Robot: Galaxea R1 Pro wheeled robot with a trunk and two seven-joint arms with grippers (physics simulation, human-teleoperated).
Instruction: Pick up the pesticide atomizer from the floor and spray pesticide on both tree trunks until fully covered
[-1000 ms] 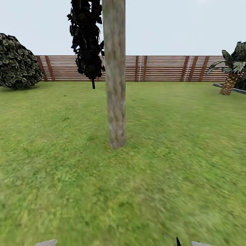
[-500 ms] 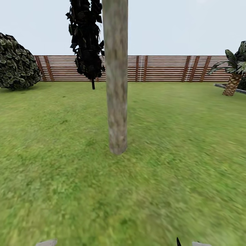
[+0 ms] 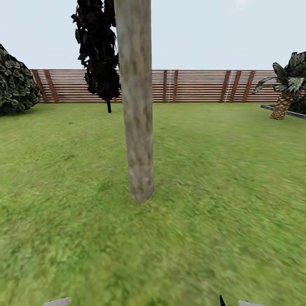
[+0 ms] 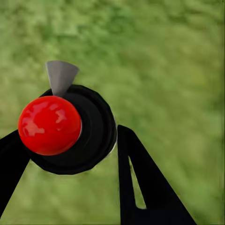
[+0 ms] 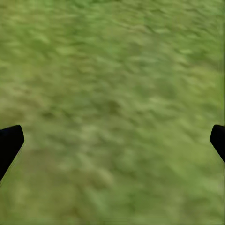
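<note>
A tree trunk (image 3: 137,110), thick and pale grey-brown with tan blotches, rises from the garden lawn (image 3: 221,178) straight ahead of me, its base a few steps away. In the left wrist view, the pesticide atomizer (image 4: 75,131) appears as a round black body with a glossy red ball and a small grey nozzle. My left gripper (image 4: 68,140) is shut on it, with a black finger (image 4: 136,178) on each side, above blurred grass. My right gripper (image 5: 115,138) is open, and only grass lies between its two black fingertips (image 5: 9,143).
A brown slatted fence (image 3: 191,85) closes the far side of the lawn. A black conifer (image 3: 97,51) stands behind the trunk to its left. A dark leafy shrub (image 3: 12,87) is at far left. A low palm (image 3: 284,89) stands beside a dark kerb at far right.
The whole head view has shifted as I roll forward. The trunk now looks larger and nearer and sits slightly further left, while the shrub slides out at the left edge.
</note>
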